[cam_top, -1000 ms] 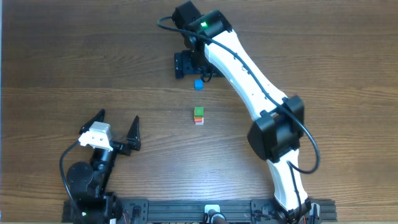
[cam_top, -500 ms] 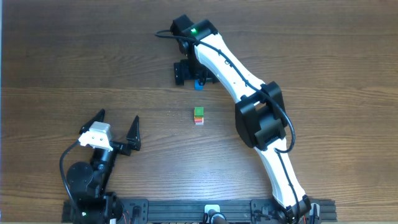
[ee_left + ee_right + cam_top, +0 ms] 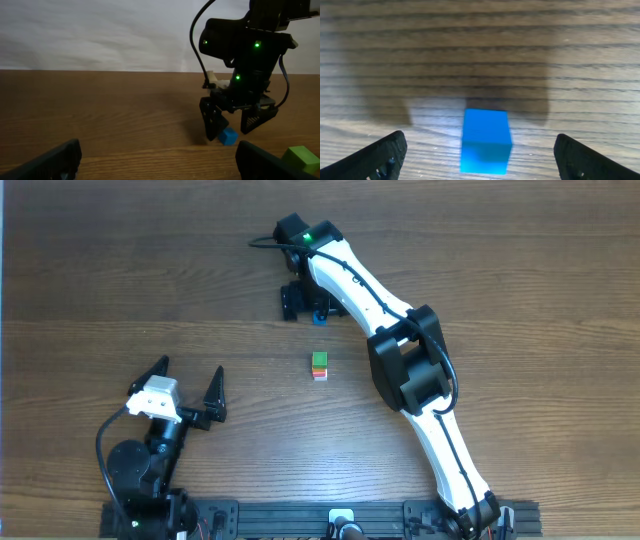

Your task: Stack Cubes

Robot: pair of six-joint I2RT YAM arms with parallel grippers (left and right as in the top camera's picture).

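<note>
The right gripper (image 3: pixel 481 159) hangs low over the wooden table (image 3: pixel 580 55), its fingers spread wide. The blue cube (image 3: pixel 486 141) rests on the wood midway between them, touching neither.

The right arm (image 3: pixel 385 310) stretches far out from its base, bent at the elbow. The right gripper (image 3: pixel 310 302) points straight down, fingers spread wide. The left arm (image 3: pixel 150 445) sits folded over its base, and the left gripper (image 3: pixel 190 370) is high, level and also wide open.
</note>
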